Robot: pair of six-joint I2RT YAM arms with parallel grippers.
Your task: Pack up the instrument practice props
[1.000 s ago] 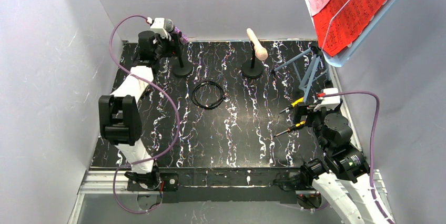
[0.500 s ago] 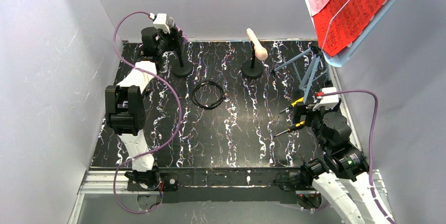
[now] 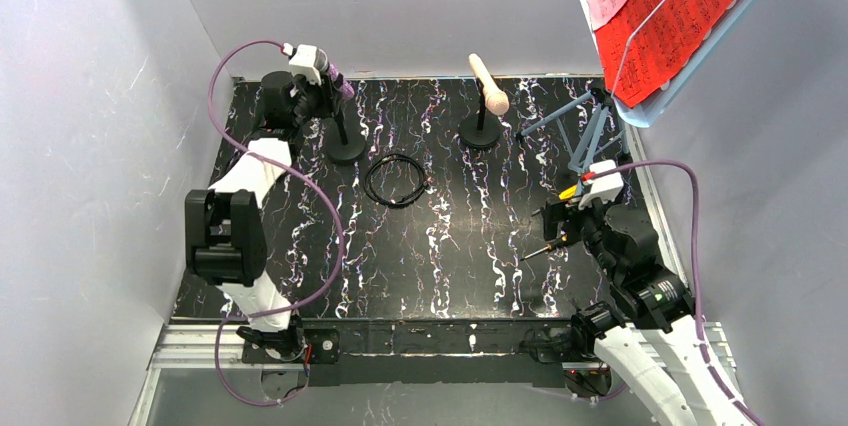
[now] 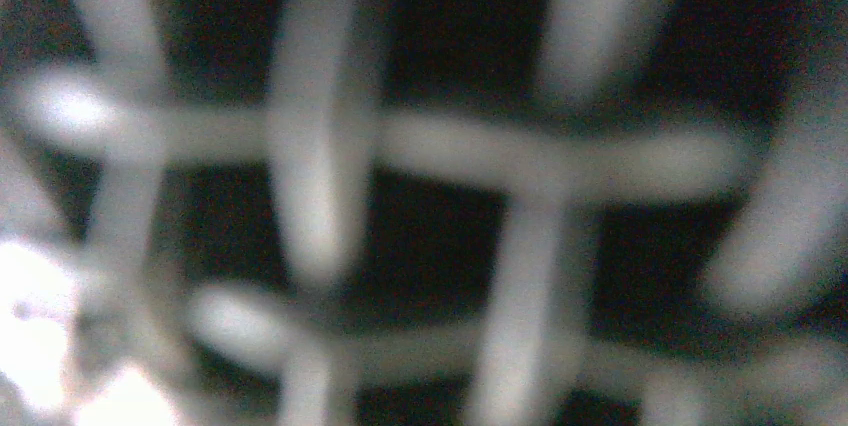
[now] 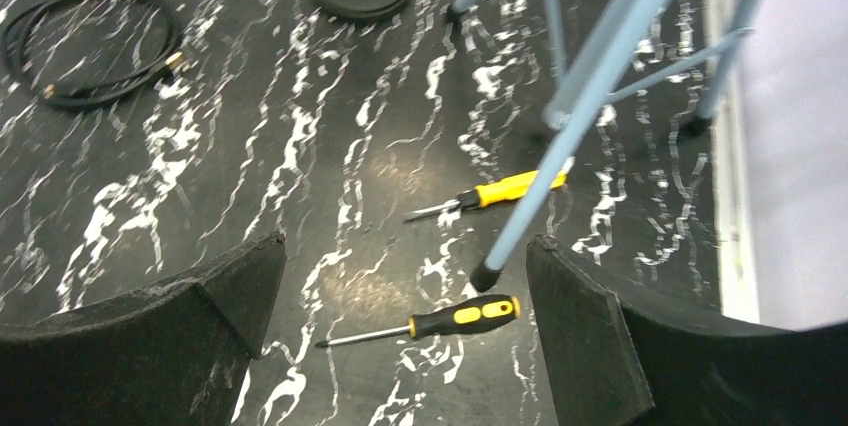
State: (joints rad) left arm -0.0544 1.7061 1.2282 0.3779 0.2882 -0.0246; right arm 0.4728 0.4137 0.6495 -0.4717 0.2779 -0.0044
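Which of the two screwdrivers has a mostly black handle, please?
The nearer screwdriver, just before the stand foot; the farther screwdriver has a mostly yellow handle.

No text, label or number is legible; print on the red and pink sheet-music pages (image 3: pixel 700 6) is too small.
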